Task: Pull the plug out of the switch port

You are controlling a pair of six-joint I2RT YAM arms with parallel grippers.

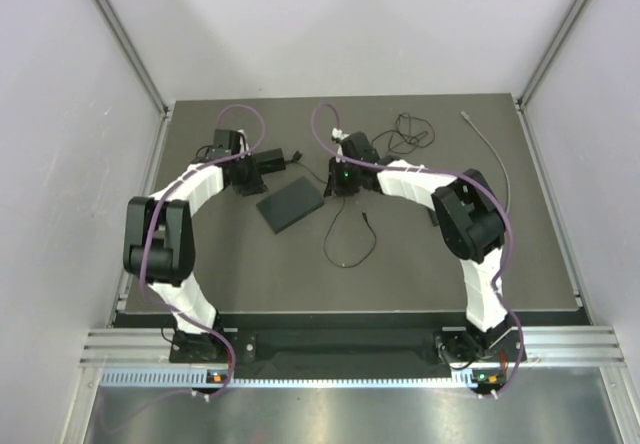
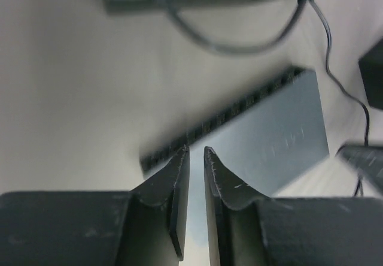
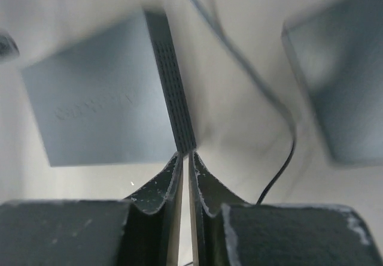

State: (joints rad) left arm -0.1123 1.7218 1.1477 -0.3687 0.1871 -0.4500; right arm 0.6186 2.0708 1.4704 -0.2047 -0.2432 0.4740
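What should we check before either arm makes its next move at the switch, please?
1. Left gripper carries nothing: ok, nearly shut with only a bare slit between the fingers.
2. Right gripper carries nothing: ok, nearly shut on nothing.
3. Jaws wide enough to take a plug: not ok, on both.
4. Plug found in a port of the switch: not ok, as its row of ports shows with no plug seen in it.
5. Switch lies flat on the table: ok.
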